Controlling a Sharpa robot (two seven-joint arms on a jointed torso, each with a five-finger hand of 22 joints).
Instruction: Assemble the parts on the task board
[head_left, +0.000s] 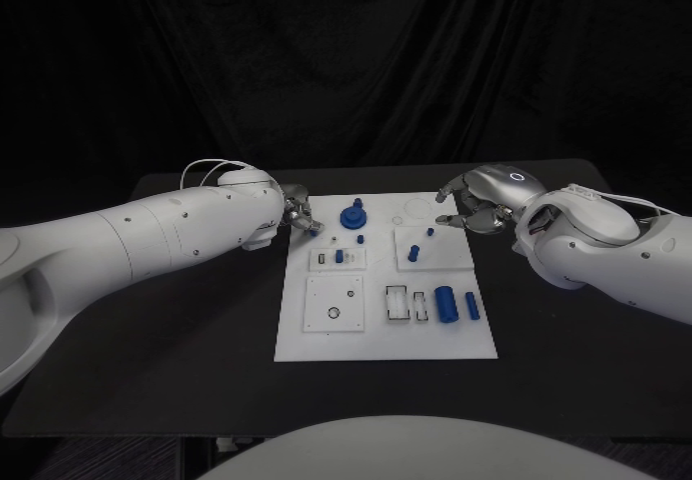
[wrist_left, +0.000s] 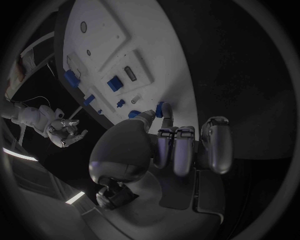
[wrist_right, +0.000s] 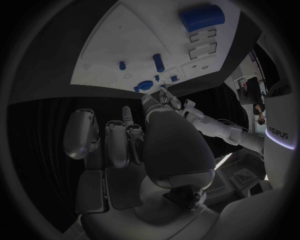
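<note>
Head view: left hand (head_left: 299, 218) pinching a small blue part (wrist_left: 164, 109) over the white task board (head_left: 433, 345), right hand (head_left: 476, 205) hovering empty, fingers apart; most blue pieces looking unassembled.

The right hand (wrist_right: 134, 145) is seen with fingers curled inward and nothing held. Beyond its fingertips the white task board (wrist_right: 125, 40) lies on the black counter (wrist_right: 56, 107). A large blue cylinder (wrist_right: 202, 17) rests on the board; a slim blue peg (wrist_right: 159, 62) and a round blue part (wrist_right: 145, 85) are seen nearer the hand.
</note>
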